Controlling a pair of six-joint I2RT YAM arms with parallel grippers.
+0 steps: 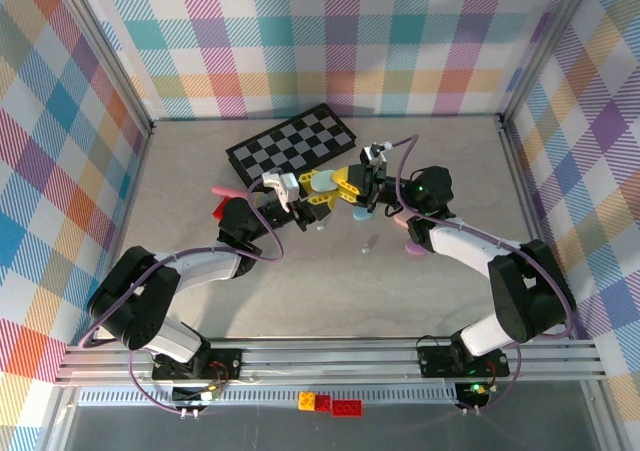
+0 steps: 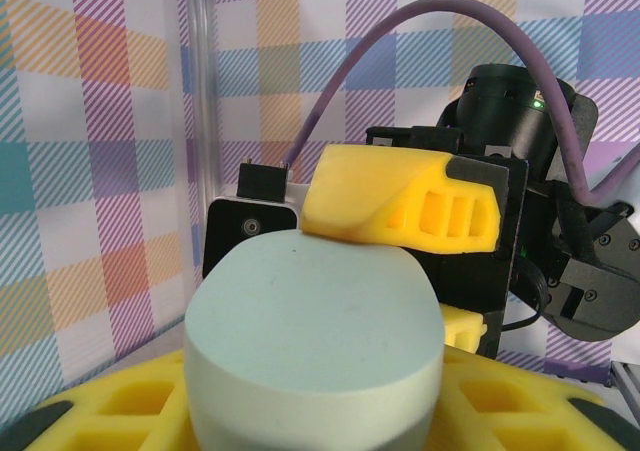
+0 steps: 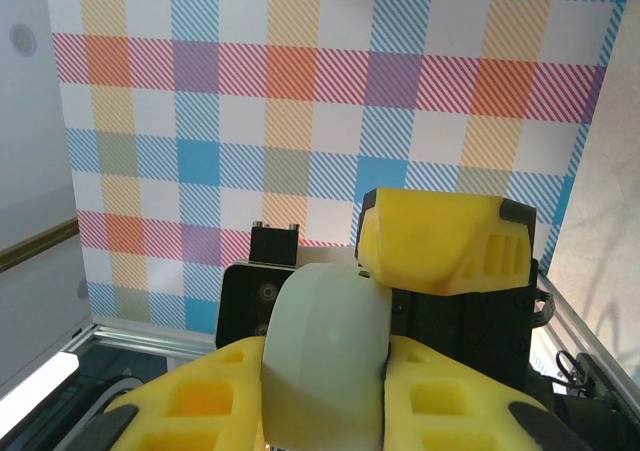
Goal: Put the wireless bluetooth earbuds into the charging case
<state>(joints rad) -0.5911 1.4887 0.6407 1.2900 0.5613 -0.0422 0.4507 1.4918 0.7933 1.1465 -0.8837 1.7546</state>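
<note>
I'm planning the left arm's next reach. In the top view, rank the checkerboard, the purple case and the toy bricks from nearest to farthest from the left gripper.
Measured from the left gripper in the top view:
1. checkerboard, just behind it, toward the back wall.
2. purple case, off to its right, beside the right arm.
3. toy bricks, at the near edge, past the rail.

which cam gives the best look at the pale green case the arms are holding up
The left wrist view: the pale green case sits close to the lens, its broad rounded face and rim plain to see. The right wrist view shows the case close too, but narrow and edge-on. The top external view shows the case small and distant.
</note>
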